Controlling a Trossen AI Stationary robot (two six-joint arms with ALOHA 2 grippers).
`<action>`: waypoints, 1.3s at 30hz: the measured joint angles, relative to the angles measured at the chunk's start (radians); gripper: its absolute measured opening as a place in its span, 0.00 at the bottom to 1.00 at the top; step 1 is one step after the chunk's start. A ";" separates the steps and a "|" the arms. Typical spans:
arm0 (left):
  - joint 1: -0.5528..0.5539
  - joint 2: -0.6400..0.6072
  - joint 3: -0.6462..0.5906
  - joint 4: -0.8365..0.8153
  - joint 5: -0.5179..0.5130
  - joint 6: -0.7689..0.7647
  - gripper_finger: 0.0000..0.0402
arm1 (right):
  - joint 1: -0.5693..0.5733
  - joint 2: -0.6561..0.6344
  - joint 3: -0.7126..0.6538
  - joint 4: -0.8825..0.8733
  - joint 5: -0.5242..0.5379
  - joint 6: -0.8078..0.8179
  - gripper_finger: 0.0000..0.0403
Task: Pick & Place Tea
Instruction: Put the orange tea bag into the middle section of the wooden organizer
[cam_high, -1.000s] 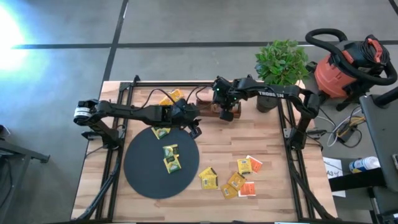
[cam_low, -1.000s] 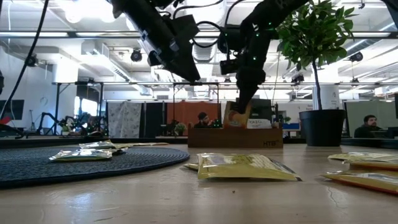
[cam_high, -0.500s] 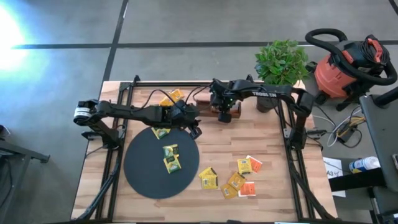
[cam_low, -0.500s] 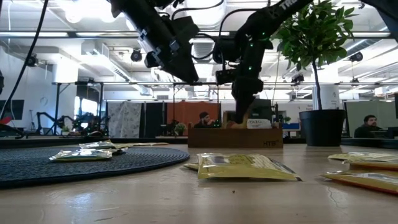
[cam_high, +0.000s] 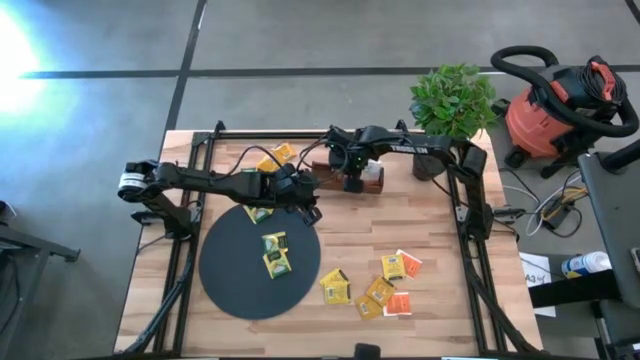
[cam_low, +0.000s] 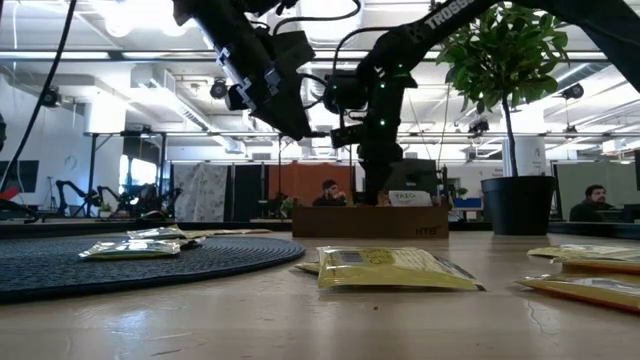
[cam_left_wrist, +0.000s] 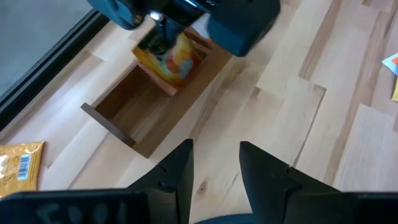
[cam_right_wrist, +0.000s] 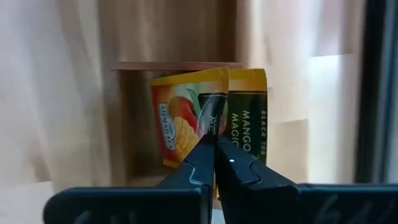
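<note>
A yellow tea sachet (cam_right_wrist: 186, 121) with a fruit picture is pinched in the right gripper (cam_right_wrist: 214, 152), whose jaws are closed tight on its edge, and it hangs down inside the wooden tray (cam_left_wrist: 146, 109) at the far side of the table (cam_high: 440, 300). A second sachet (cam_right_wrist: 247, 118) already stands in the tray just beside it. This looks to me like the placing step: the sachet is in the tray but not yet let go. The next move, I'd say, calls for parting the fingers and lifting clear without dragging either sachet out.

The right arm reaches across from its post, wrist bent steeply down over the tray. The left gripper (cam_left_wrist: 214, 171) hovers near the tray, above the black disc's (cam_high: 230, 285) far rim, jaws slightly apart and holding nothing. More sachets lie on the disc and in a loose cluster (cam_high: 375, 285) on the near table.
</note>
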 joint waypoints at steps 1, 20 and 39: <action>0.000 0.000 0.000 -0.001 -0.003 0.000 0.31 | 0.000 -0.002 0.001 -0.001 0.006 0.000 0.02; -0.001 0.000 0.000 -0.001 -0.062 0.007 0.31 | -0.002 -0.032 -0.003 0.020 0.045 0.035 0.02; -0.002 0.000 0.000 -0.001 -0.060 0.006 0.31 | -0.003 -0.057 -0.005 0.019 0.053 0.053 0.28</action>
